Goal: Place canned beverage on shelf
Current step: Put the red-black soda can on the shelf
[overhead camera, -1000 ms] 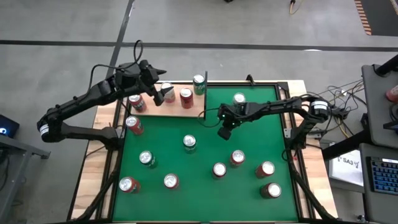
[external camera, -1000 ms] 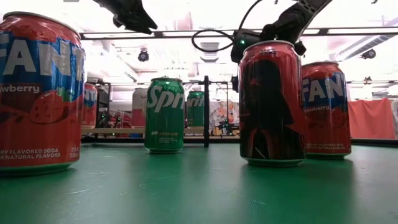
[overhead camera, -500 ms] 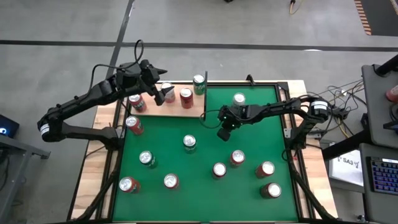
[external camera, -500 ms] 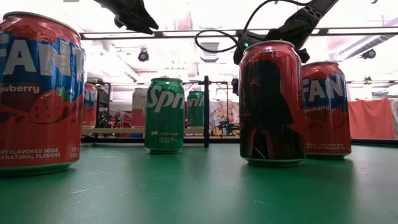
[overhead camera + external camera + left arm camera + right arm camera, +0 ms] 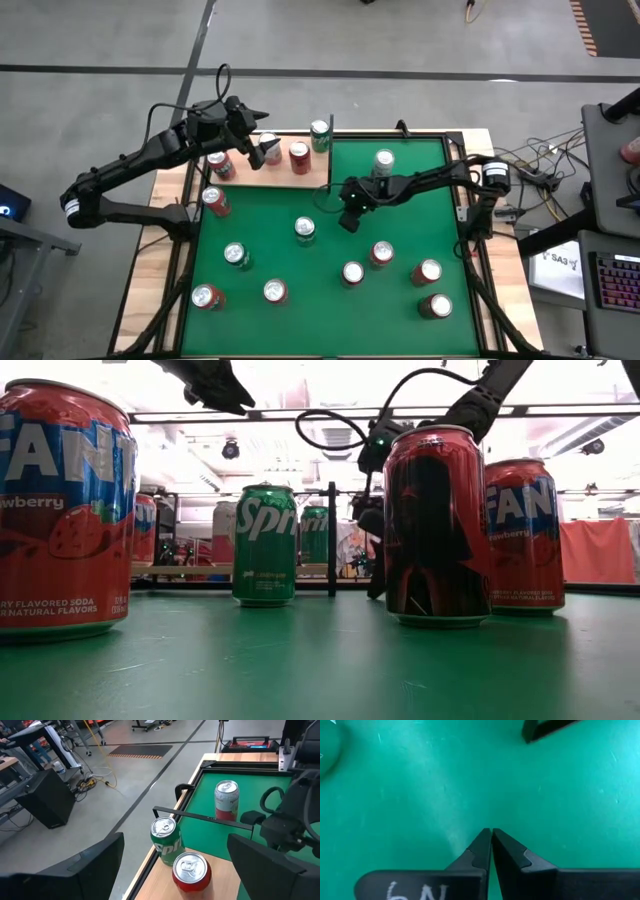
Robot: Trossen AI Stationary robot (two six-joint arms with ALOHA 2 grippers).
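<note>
The shelf point(image 5: 262, 175), a pale wood panel with a black upright rod point(image 5: 330, 150), sits at the table's far left. On it stand a green can point(image 5: 165, 840), a red can point(image 5: 191, 870) and two more cans point(image 5: 220, 165). My left gripper point(image 5: 255, 140) hangs open high above the shelf, with nothing between its fingers point(image 5: 175, 839). My right gripper point(image 5: 347, 221) is shut with nothing in it. It points steeply down at the bare green felt point(image 5: 420, 780) near the table's middle, right of a green can point(image 5: 305, 230).
Several cans stand loose on the felt, at the left point(image 5: 216, 200), the near edge point(image 5: 275, 291), the near right point(image 5: 427, 271) and the far middle point(image 5: 384, 158). In the low view big cans point(image 5: 435, 525) stand close to the camera.
My right gripper, still shut, has sunk toward the felt and shifted toward the table's left, tipping more steeply down. The cans have not moved.
</note>
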